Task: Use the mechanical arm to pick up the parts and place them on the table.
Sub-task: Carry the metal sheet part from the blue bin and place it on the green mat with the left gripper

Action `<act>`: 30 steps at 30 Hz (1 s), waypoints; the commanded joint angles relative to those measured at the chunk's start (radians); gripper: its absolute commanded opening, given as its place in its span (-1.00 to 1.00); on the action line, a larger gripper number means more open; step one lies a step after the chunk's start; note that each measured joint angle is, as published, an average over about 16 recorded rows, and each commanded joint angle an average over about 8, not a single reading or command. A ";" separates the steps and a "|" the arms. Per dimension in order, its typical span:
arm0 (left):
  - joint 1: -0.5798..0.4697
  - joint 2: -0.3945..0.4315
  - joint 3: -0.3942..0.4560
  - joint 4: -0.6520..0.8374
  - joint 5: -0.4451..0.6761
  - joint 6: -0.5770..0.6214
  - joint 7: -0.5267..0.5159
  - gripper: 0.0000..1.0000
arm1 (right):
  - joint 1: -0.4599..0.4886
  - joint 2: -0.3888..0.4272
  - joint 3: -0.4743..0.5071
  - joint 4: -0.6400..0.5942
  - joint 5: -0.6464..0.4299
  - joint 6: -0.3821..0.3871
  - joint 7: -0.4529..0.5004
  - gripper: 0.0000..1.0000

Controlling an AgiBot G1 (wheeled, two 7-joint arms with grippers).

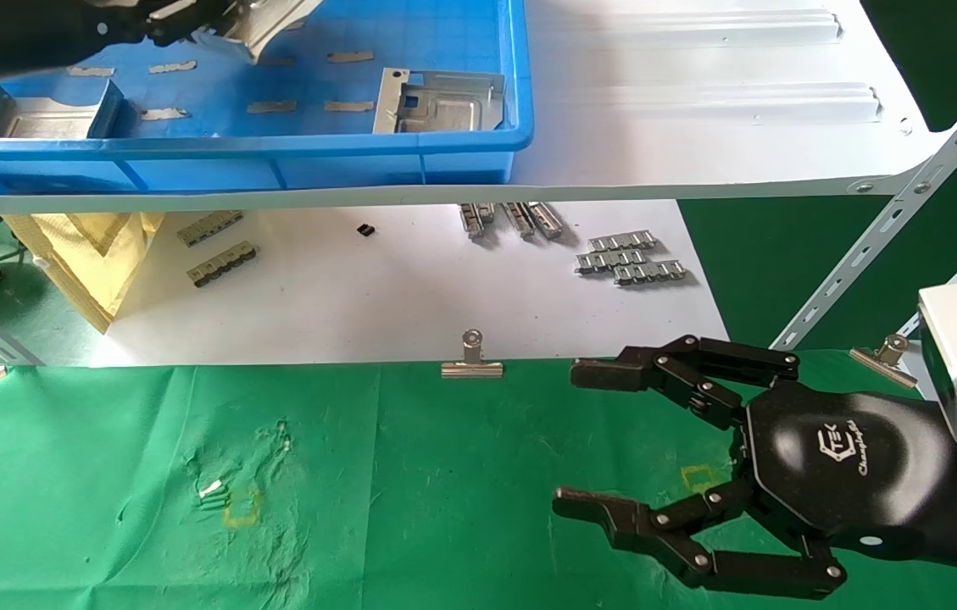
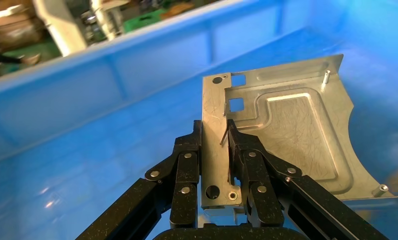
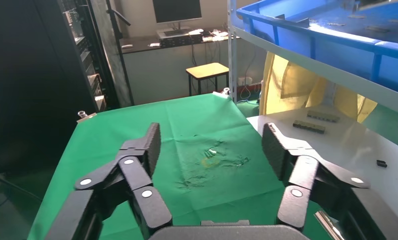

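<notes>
My left gripper (image 1: 205, 24) is at the top left, above the blue bin, shut on a shiny silver part (image 1: 262, 25) and holding it clear of the bin floor. In the left wrist view the fingers (image 2: 187, 160) pinch the plate's narrow edge strip (image 2: 214, 165), and the embossed panel (image 2: 297, 130) sticks out beyond them. Two more parts lie in the bin, one at the right (image 1: 437, 102) and one at the left (image 1: 46, 117). My right gripper (image 1: 567, 440) is open and empty, high over the green table (image 1: 410, 491), also seen in the right wrist view (image 3: 210, 142).
The blue bin (image 1: 232, 151) stands on a white metal shelf (image 1: 698, 127) with slanted braces (image 1: 893, 212) at the right. Below lie a white sheet (image 1: 376, 296) with grey ridged strips (image 1: 631, 258), a yellow bag (image 1: 80, 254) and binder clips (image 1: 471, 360) on the cloth's edge.
</notes>
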 commanded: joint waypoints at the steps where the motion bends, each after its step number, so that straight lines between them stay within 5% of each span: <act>1: -0.005 -0.008 -0.004 -0.005 -0.007 0.039 -0.003 -1.00 | 0.000 0.000 0.000 0.000 0.000 0.000 0.000 1.00; 15: 0.049 -0.149 -0.061 -0.102 -0.114 0.524 0.155 -1.00 | 0.000 0.000 0.000 0.000 0.000 0.000 0.000 1.00; 30: 0.356 -0.377 0.033 -0.524 -0.364 0.545 0.237 -1.00 | 0.000 0.000 0.000 0.000 0.000 0.000 0.000 1.00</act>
